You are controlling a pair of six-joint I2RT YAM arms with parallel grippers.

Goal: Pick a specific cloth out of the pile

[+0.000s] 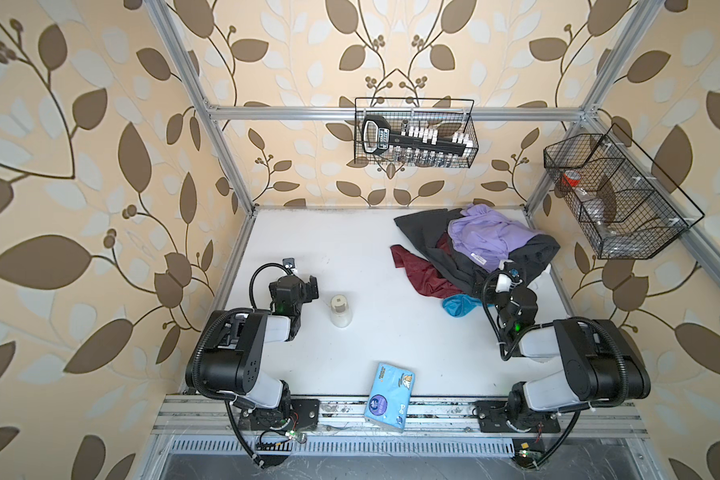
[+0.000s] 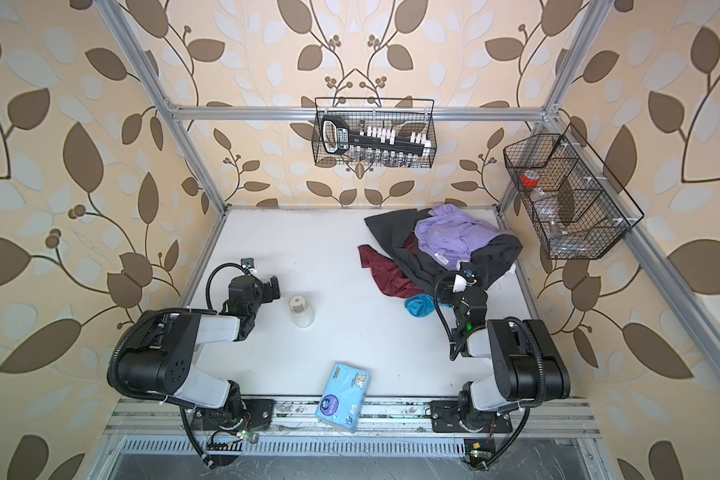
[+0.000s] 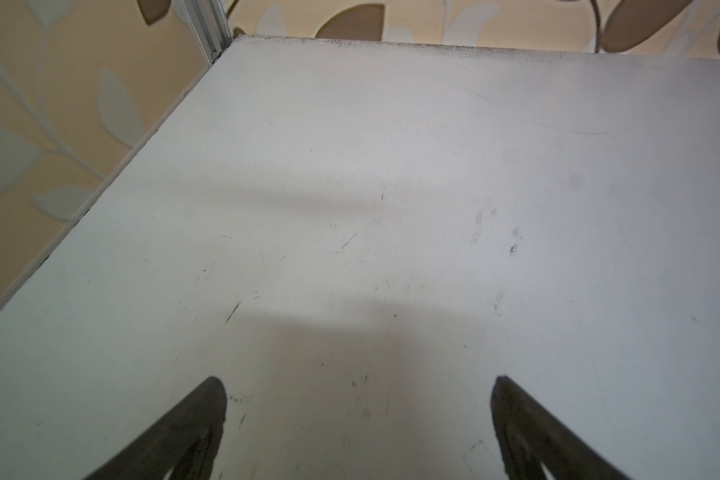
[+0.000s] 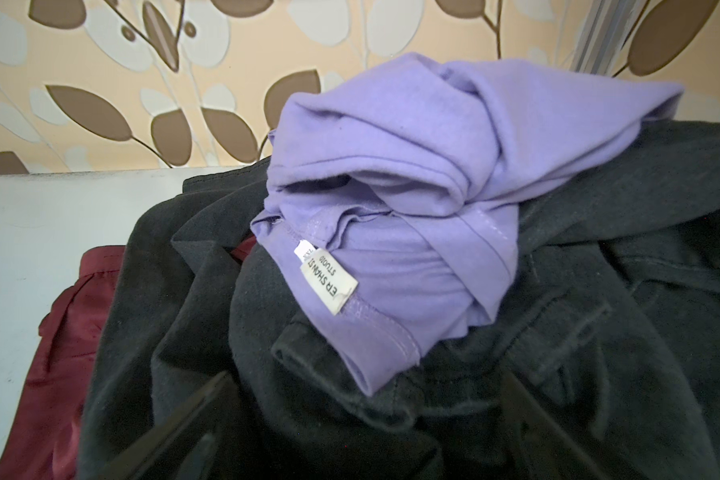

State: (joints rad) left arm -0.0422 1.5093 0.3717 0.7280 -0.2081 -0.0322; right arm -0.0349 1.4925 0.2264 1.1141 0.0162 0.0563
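The right hand (image 4: 362, 419) hangs spread over the big charcoal-grey soft cloth (image 4: 391, 395); the left hand (image 3: 358, 415) is spread above the bare white surface (image 3: 391, 166).

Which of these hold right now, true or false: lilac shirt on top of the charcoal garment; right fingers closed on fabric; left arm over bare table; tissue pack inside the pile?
1. The lilac shirt lies on the large charcoal-grey soft garment. True.
2. The right gripper has its fingers clamped on fabric. False: they stand open over the charcoal garment.
3. The left gripper is open above the bare white table. True.
4. The blue tissue pack sits in the pile. False: it lies apart at the table's near edge.
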